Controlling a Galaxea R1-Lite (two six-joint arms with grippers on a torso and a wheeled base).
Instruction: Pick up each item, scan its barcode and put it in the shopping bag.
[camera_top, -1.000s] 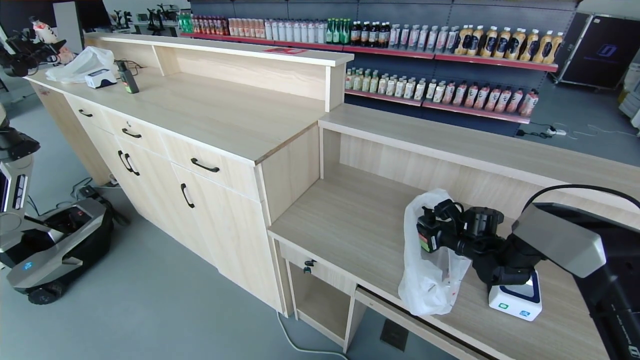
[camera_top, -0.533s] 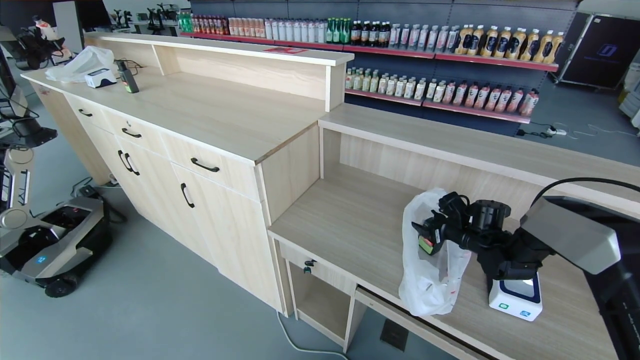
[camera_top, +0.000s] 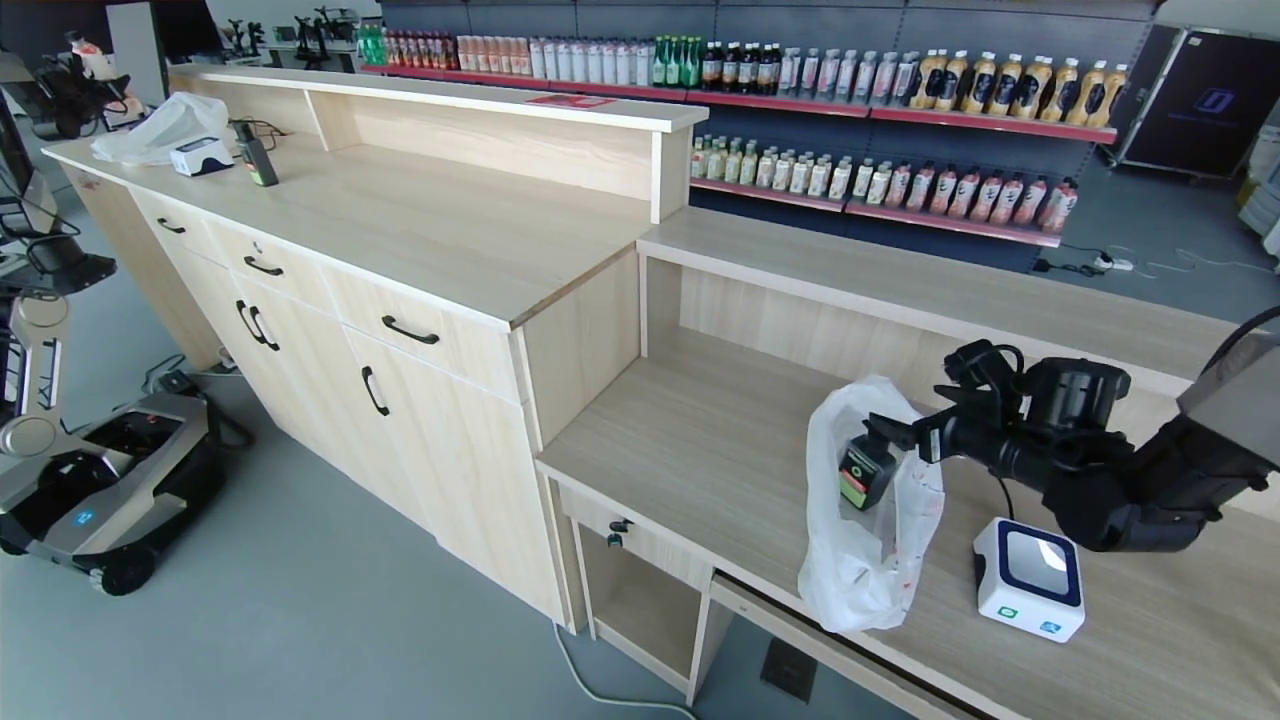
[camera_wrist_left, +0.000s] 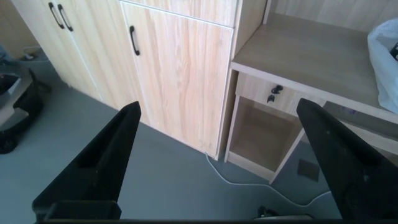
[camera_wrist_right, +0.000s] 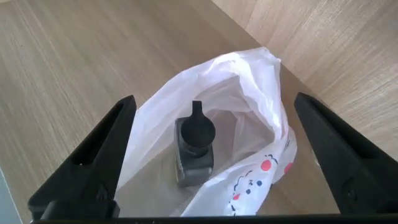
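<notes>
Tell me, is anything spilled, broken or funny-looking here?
Nothing stands out. The bottle sits inside the white shopping bag, which stands open on the counter beside the scanner. Nothing is spilled or broken, and the right pincer is open above the bag.

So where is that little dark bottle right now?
In the head view the dark bottle sits inside the white shopping bag on the lower counter, robot's right side, below the open right gripper, near the scanner.
</notes>
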